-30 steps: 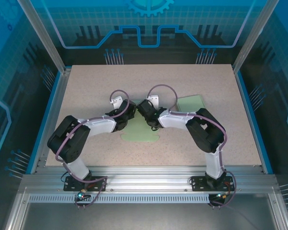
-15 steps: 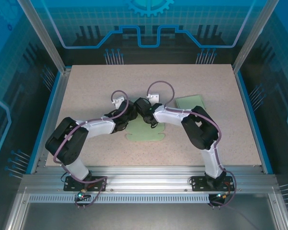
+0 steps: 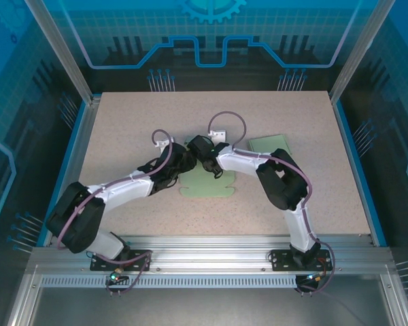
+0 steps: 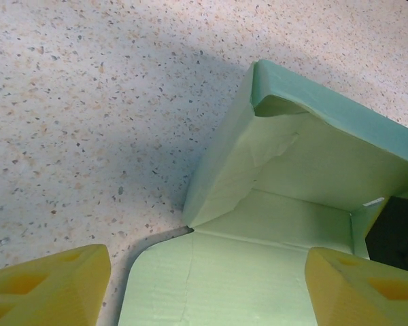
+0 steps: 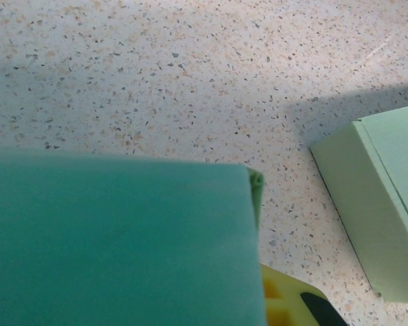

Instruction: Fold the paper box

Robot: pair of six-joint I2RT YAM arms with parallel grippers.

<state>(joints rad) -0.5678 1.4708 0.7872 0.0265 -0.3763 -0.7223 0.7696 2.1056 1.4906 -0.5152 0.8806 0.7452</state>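
The paper box [image 3: 208, 187] is light green card near the table's middle, part folded. In the left wrist view its flat rounded flap [image 4: 217, 278] lies between my left gripper's [image 4: 207, 288] yellow fingers [image 4: 51, 285], which stand wide open and hold nothing. The box's raised walls [image 4: 292, 153] stand just beyond them. My right gripper [image 3: 205, 161] meets the left gripper [image 3: 182, 163] over the box's far edge. A raised green panel [image 5: 115, 244] hides most of the right jaws, with one yellow finger [image 5: 285, 305] showing behind it. The jaws are shut on that wall.
A second light green box [image 3: 270, 145], closed and flat, lies to the right of the right gripper, also seen as the box [image 5: 381, 204] in the right wrist view. Bare speckled tabletop [image 3: 136, 115] surrounds the work. Blue frame rails [image 3: 69, 156] edge the table.
My left gripper has opened wider and its arm has stretched farther out. Both grippers and the box have shifted a little away and to the right. The right jaws stay shut.
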